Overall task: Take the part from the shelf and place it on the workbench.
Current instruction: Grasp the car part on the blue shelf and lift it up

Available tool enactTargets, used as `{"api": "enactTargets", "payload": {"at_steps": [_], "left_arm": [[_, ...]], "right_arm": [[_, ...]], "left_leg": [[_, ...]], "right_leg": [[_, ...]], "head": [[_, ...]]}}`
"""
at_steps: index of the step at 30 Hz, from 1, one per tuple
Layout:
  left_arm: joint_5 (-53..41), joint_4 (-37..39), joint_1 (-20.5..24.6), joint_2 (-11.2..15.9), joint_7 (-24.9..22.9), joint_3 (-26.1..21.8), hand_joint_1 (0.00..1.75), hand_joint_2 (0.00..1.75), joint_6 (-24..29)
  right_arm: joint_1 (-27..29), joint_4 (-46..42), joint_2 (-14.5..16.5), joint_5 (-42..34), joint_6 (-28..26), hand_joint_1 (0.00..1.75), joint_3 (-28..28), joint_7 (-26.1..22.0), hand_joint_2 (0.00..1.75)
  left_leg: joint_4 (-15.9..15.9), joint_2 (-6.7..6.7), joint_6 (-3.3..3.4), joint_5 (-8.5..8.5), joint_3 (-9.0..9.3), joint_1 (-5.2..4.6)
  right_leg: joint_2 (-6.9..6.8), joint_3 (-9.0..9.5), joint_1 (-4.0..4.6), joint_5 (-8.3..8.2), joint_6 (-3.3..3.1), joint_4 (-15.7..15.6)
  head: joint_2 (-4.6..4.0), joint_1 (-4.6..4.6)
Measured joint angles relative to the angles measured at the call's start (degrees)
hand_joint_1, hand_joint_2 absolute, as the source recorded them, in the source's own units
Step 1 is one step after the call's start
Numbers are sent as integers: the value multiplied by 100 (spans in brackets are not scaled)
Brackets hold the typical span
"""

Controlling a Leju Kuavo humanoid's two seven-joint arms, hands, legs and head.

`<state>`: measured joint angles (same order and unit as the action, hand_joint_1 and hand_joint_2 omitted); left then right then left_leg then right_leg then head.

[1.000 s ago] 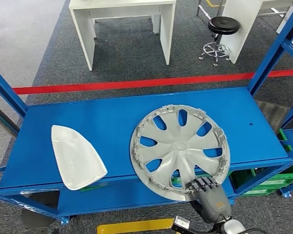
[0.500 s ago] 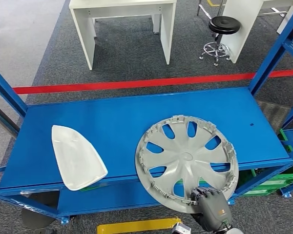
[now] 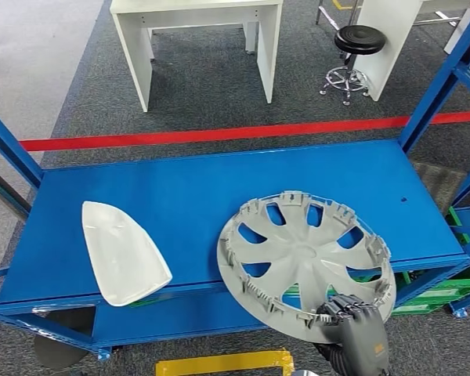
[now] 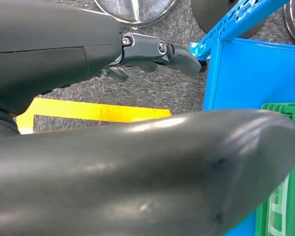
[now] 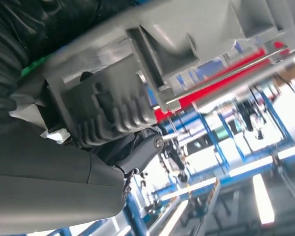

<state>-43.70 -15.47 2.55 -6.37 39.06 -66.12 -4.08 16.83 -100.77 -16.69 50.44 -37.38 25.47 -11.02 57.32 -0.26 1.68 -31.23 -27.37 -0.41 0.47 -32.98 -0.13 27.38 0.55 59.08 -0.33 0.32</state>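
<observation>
**Hubcap gripped at near rim, partly drawn off shelf**

Step in hand: removal from the shelf [image 3: 161,188]. The right hand [image 3: 358,329] has its fingers [image 3: 345,307] closed over the near rim of the hubcap [image 3: 306,262], which overhangs the shelf's near right edge and sits tilted. The left hand [image 4: 153,49] holds nothing, fingers extended. Judged next: lift clear, then carry to the worktop. The hubcap is grey, spoked, with clips round its rim.
</observation>
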Motion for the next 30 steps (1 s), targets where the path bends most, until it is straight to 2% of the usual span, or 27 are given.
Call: {"api": "enactTargets", "payload": {"at_steps": [4, 6, 9, 24, 30], "left_arm": [[12, 0, -6, -7, 2, -28, 0, 0, 7], [9, 0, -12, -11, 2, -60, 0, 0, 20], [-12, 0, -21, -20, 2, -120, 0, 0, 38], [-135, 0, -21, -49, 62, -354, 0, 0, 70], [-110, -19, -21, -73, 102, -399, 0, 0, -207]], "right_arm": [[108, -311, 21, -122, -74, 175, -91, -177, 175], [179, -429, 85, -272, -83, 175, -182, -412, 175], [287, -626, 242, -546, -89, 175, -374, -873, 175], [471, -1358, 1015, -2074, -88, 175, -858, -2433, 175], [529, -1630, 1348, -2628, -87, 175, -949, -2831, 175]], "left_leg": [[0, 0, 0, 0, 0, 0], [0, 0, 0, 0, 0, 0], [0, 0, 0, 0, -1, 0], [0, 0, 0, 0, -3, 0], [0, 0, 0, 0, -4, 0]], "right_leg": [[1, 0, 0, 0, 0, 0], [0, 0, -1, 0, 0, 0], [1, -1, 0, 0, 0, 0], [1, -4, 0, 0, 0, 0], [1, -4, 0, 0, 0, 0]], "head": [[0, 0], [0, 0], [0, -1], [0, -1], [0, 0]]}}
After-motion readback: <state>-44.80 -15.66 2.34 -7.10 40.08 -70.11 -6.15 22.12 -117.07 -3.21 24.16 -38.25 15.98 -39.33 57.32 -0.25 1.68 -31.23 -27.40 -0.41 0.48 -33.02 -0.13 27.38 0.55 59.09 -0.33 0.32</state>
